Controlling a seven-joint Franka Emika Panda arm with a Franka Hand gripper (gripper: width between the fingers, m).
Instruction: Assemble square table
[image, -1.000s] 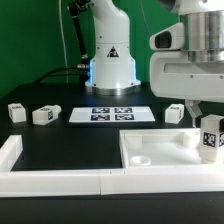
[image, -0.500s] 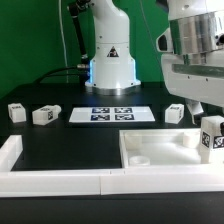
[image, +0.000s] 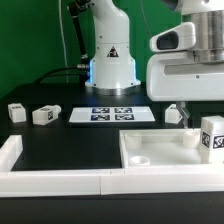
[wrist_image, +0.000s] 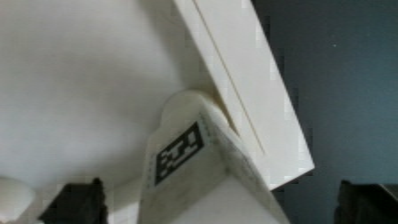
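Observation:
The white square table top (image: 150, 150) lies at the front on the exterior view's right. One tagged white leg (image: 211, 137) stands upright in its near right corner. My gripper (image: 198, 108) hangs just above that leg. In the wrist view the gripper (wrist_image: 222, 205) is open: its dark fingertips (wrist_image: 80, 202) stand well apart, with the tagged leg (wrist_image: 187, 160) between them and untouched, beside the top's raised rim (wrist_image: 240, 80). Another leg (image: 175, 114) lies behind the top. Two more legs (image: 15, 112) (image: 43, 115) lie at the far left.
The marker board (image: 112, 115) lies in the middle in front of the robot base (image: 110, 60). Long white border rails (image: 50, 180) run along the front and turn up at the left corner.
My hand turned about the standing leg half a second ago and has now turned back and opened its gripper. The leg stays upright in the corner.

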